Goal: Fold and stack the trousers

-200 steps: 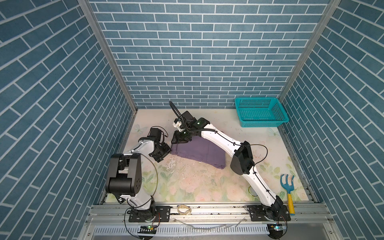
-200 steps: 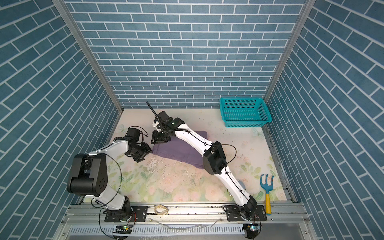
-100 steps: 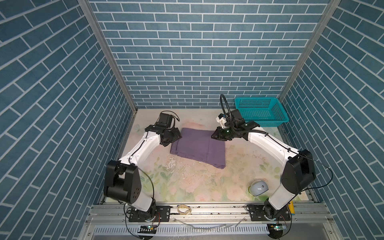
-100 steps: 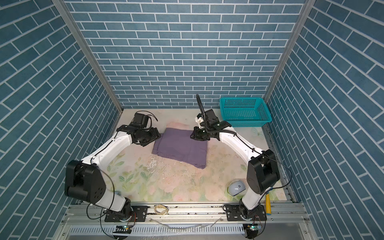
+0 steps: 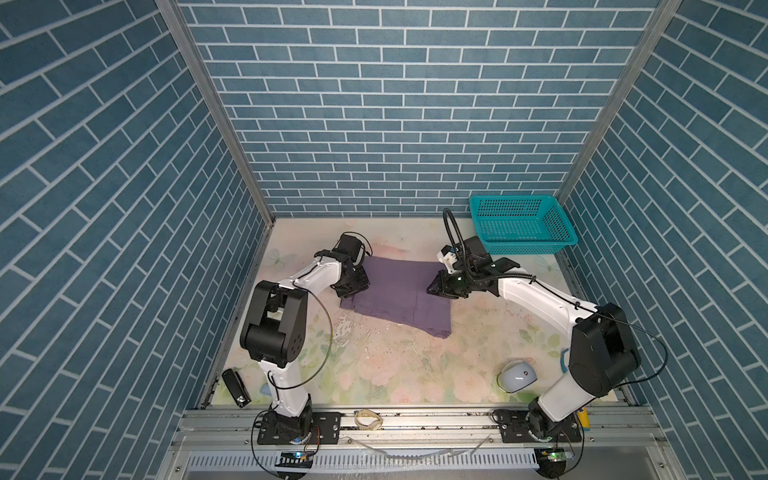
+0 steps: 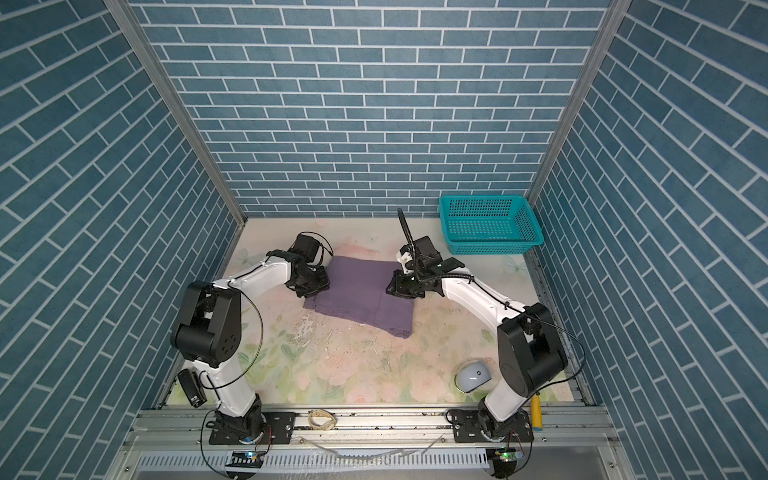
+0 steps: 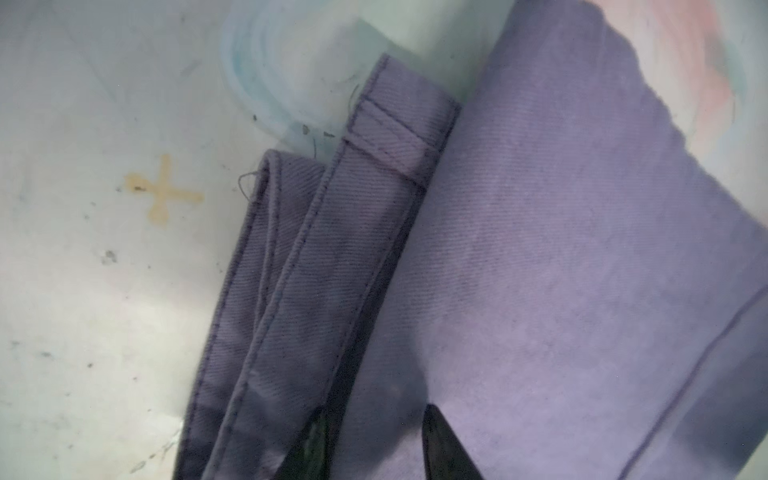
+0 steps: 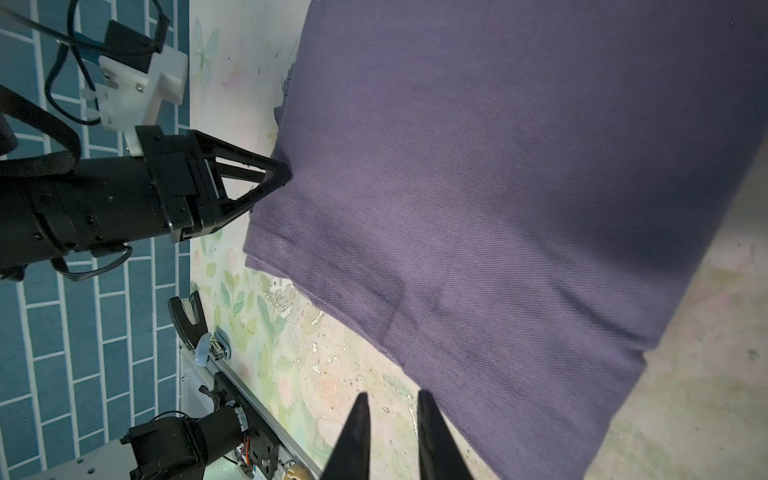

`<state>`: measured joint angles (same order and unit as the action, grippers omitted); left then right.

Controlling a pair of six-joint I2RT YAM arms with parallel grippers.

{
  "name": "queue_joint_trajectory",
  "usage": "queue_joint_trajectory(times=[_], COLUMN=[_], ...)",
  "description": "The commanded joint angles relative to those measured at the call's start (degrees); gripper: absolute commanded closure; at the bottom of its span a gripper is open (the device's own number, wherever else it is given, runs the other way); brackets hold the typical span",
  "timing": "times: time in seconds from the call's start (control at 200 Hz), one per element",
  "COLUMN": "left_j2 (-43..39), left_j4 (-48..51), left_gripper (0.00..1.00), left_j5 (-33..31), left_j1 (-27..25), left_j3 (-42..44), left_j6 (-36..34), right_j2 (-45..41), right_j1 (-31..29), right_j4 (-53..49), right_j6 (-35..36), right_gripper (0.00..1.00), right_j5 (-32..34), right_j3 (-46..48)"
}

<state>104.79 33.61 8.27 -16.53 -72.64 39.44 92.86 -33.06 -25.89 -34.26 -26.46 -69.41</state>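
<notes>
On the far middle of the flower-printed table top (image 5: 395,374), between the two arms, lie the dusty-purple thin cloth trousers (image 5: 399,293). They are already folded into a flat, roughly four-sided packet of several layers, so the folding seems to me mostly done. At the left edge of the packet the stitched waistband with its belt loop (image 7: 386,141) looks out a little from under the top layer, so the edges are not fully even.

The left gripper (image 5: 352,291) sits at this left edge. The left wrist view shows its jaws part open over the cloth border, not pinching it. The right gripper (image 8: 392,399) is at the right edge of the packet. Its jaws stand only a little apart, and I see no cloth between them.

What is left, I judge, is one more fold or some tidying, and then the stacking, since no pile is visible. The teal perforated plastic basket (image 5: 523,245) at the far right stands empty.
</notes>
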Motion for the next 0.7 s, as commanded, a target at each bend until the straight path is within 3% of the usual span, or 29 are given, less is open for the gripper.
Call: queue_joint_trajectory(times=[0.0,0.075,0.3,0.46,0.535,0.615,0.65,0.695], left_j2=[-0.92,-1.93,-10.38,-15.44,-15.39,-14.8,-14.54,-14.73], left_j4=[-0.04,1.91,7.32,6.31,4.6,3.53,3.65,3.73], left_gripper=[0.9,1.0,1.0,0.97,0.84,0.31,0.19,0.14], left_j5=[0.42,0.55,-0.97,-2.52,-0.57,-0.49,-0.9,-1.23], left_j1=[-0.2,-0.12,0.7,4.01,5.21,6.0,6.56,7.47], left_j3=[-2.21,-3.76,-6.3,-0.31,4.21,8.15,9.19,9.99], left_j6=[0.2,-0.1,-0.97,0.1,1.63,3.1,3.73,4.43], right_j2=[-1.37,-1.47,-1.44,0.13,0.57,1.13,1.26,1.36], right_j1=[0.27,0.52,1.42,1.64,1.68,1.65,1.69,1.72], right_j4=[0.84,0.5,0.68,1.52,1.98,2.08,2.11,1.99], right_j6=[-1.17,-1.07,-1.06,-1.5,-1.77,-1.86,-1.78,-1.67], right_gripper=[0.77,0.77,0.77,0.78,0.78,0.78,0.78,0.78], right_j5=[-0.47,-0.09,0.35,-0.31,-0.52,-0.6,-0.78,-0.88], right_j3=[1.25,1.79,3.17,3.2,3.16,3.12,3.04,3.01])
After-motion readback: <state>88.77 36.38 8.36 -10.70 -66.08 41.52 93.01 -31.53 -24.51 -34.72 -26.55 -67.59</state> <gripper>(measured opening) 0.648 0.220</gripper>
